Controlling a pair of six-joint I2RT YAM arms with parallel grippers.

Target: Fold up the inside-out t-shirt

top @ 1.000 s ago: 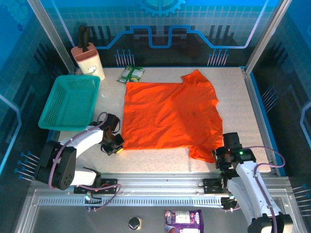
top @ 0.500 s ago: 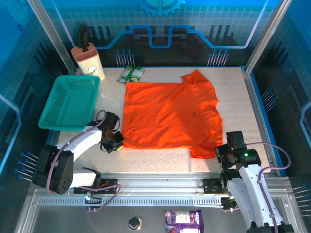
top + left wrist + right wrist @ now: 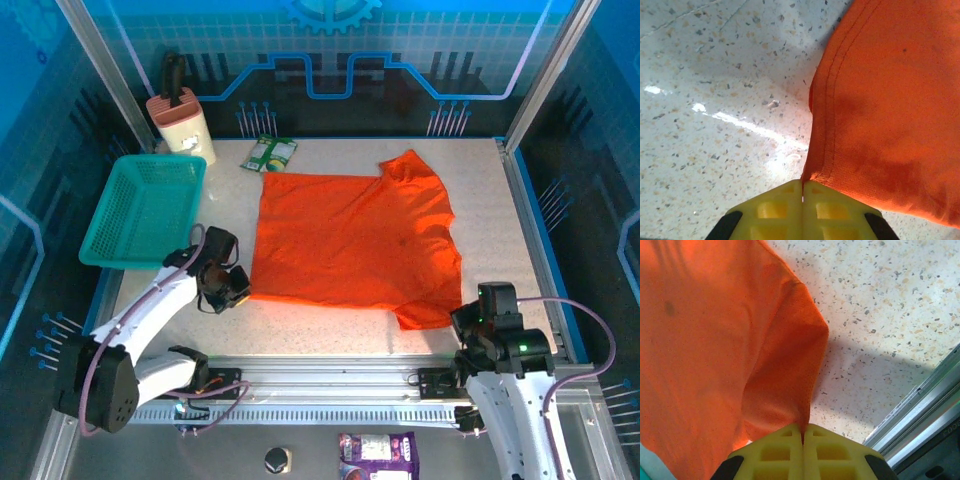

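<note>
The inside-out t-shirt [image 3: 355, 245] lies spread out, mostly flat, on the middle of the speckled counter [image 3: 330, 335]; its body forms a broad orange-red rectangle, with one sleeve [image 3: 410, 168] poking out at the far right corner and the other sleeve [image 3: 428, 310] at the near right corner.

The left arm [image 3: 165, 295] reaches in from the near left; its jaws are closed on the shirt's near left corner; in the left wrist view the stitched hem [image 3: 826, 105] runs down into the seam between the pressed-together yellow fingertips [image 3: 775, 210], and the cloth beside it throws a shadow on the counter.

The right arm [image 3: 505, 345] stands at the near right; its jaws are likewise closed, pinching the edge of the near right sleeve; in the right wrist view the sleeve cloth [image 3: 785, 360] gathers to a point between the yellow fingertips [image 3: 832, 452], with a shadow on the counter just beside it.

A teal mesh basket [image 3: 140, 215] sits at the left edge of the counter, well apart from the shirt; a pinkish holder [image 3: 182, 128] with a dark handle stands behind it; a green packet [image 3: 270, 153] lies just beyond the shirt's far left corner.
</note>
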